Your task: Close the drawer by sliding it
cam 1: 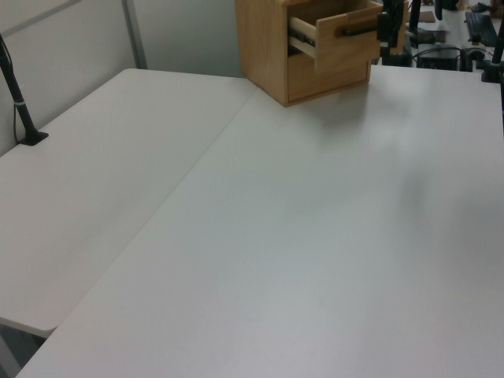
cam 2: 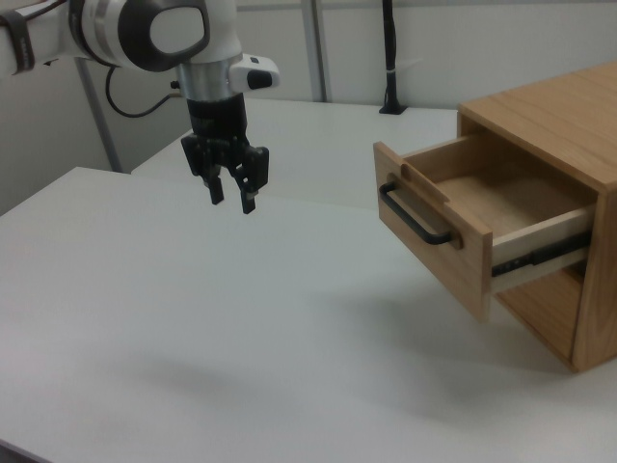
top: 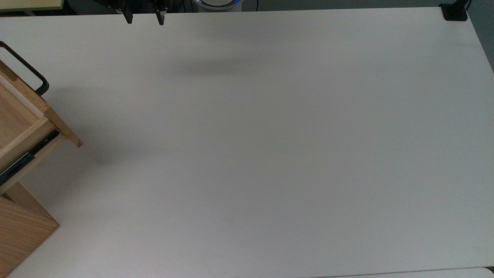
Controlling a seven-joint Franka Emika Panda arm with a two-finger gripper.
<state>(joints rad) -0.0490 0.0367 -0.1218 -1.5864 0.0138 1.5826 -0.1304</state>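
- The drawer stands pulled well out of the wooden cabinet, its pale inner panel exposed and a black slide rail showing along its side.
- A black bar handle runs across the drawer's front panel; nothing touches it.
- The cabinet rests on the white bench, at the right view's right edge; in the top view the drawer juts in from the top view's left edge, and in the left view it sits at the far end of the bench.
- The hand hangs above the bench, pointing down, its two fingers apart with a clear gap between them and nothing held.
- In the right view the hand is well apart from the drawer, off to the right view's left of the handle, at about the handle's height, with bare bench between them.
- In the top view the hand sits at the upper edge, well to the top view's right of the handle.
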